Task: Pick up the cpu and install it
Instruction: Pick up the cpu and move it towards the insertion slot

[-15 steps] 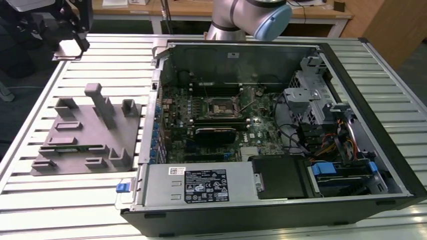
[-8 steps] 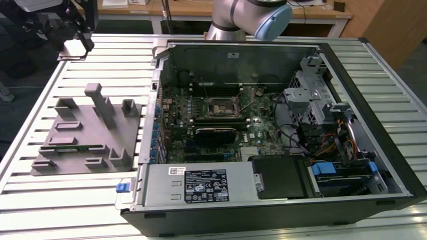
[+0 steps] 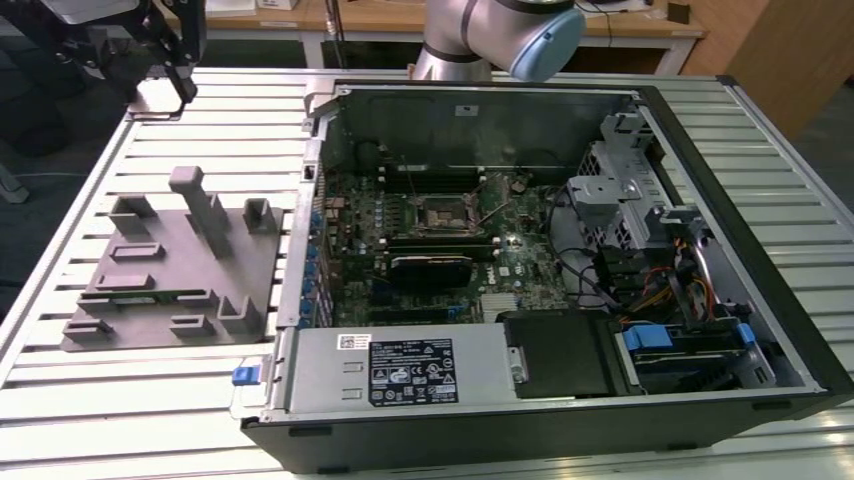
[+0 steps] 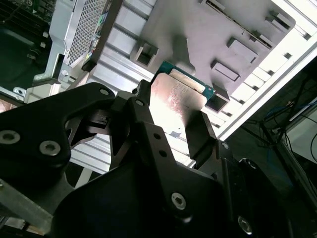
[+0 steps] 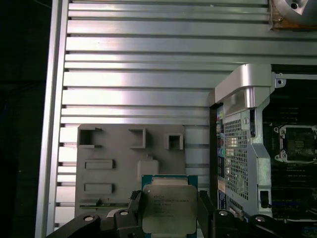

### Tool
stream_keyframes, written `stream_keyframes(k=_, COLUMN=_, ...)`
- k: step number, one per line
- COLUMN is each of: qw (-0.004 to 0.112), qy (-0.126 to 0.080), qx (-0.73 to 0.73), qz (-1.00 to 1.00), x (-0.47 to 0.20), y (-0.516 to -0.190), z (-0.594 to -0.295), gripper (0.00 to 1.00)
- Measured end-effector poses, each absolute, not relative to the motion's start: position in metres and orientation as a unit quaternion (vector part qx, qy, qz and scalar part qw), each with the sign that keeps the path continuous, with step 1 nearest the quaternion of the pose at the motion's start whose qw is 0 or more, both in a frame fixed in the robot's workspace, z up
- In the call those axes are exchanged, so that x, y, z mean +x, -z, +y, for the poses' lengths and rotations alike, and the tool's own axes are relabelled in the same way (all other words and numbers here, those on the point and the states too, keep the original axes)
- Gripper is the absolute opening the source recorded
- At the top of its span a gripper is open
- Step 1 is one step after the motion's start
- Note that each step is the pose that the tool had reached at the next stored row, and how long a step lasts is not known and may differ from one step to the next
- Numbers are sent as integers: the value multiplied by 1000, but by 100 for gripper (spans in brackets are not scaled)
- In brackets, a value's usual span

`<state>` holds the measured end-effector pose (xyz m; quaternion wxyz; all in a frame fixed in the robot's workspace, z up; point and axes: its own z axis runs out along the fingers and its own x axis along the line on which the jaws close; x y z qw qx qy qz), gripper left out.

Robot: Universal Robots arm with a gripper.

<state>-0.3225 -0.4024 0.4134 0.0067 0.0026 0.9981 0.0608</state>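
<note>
Slatted aluminium worktop (image 3: 134, 400) carries everything. Big black open computer case (image 3: 534, 440) lies on its side with the panel off, so the green motherboard (image 3: 374, 215) faces straight up, which I read as giving top-down access.

Exterior view: grey moulded plastic holder (image 3: 160, 270) sits flat at 9 o'clock from the case, just beside it. Its pockets and posts look meant to park parts at fixed spots. Silver box with a black label (image 3: 334, 375) fills the case at 6 o'clock from the board.

Black two-finger end effector (image 5: 170, 218) is clamped on the cpu, a small flat square chip with a silvery-grey metal top and green rim (image 5: 167, 206). One finger sits on each of two opposite edges. Edge grip is probably deliberate: it keeps the lid and underside untouched and the chip level.

Cpu is off the holder, hanging flat above the holder's case-side part. Second wrist view shows the cpu (image 4: 181, 96) with the holder well beyond it, not touching.

Dark square socket frame with a hollow centre (image 3: 437, 210) is mid-board, at 3 o'clock from the holder, well apart from the chip. It looks unfilled.

Pick looks done, install not yet.
</note>
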Motion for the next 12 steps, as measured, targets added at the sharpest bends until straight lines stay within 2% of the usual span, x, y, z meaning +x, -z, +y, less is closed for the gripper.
stream_keyframes(k=12, qw=7, qy=-59, qx=3, qz=998, x=-305, y=-413, z=-401, gripper=53)
